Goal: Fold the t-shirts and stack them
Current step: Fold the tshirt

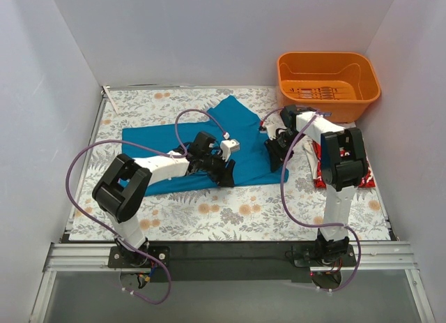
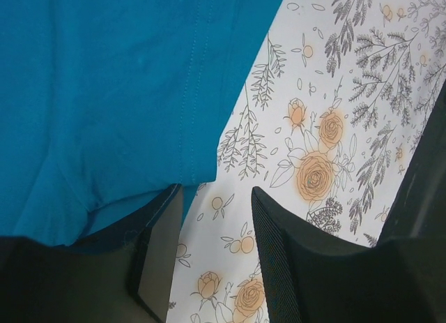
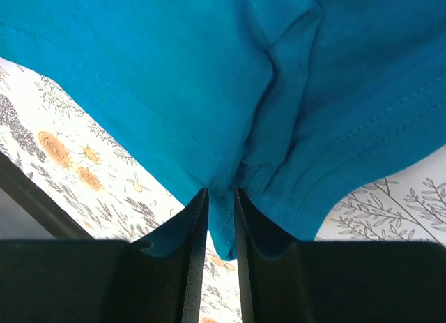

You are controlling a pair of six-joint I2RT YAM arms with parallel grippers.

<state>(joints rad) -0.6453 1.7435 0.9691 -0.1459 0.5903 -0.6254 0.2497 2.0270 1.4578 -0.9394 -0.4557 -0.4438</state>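
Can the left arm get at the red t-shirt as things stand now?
Probably not directly. The red t-shirt lies on the far right, mostly beneath the right arm, which stands in the way. The left fingers are open at the near hem of the teal t-shirt.

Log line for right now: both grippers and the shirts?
left gripper: open at teal shirt near edge | right gripper: closing at teal shirt right edge | red shirt: far right, not gripped

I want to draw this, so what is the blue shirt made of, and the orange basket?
The blue shirt looks like soft, matte knit cloth: it wrinkles and has stitched hems. The orange basket looks like hard moulded plastic, slightly glossy, with smooth rounded walls.
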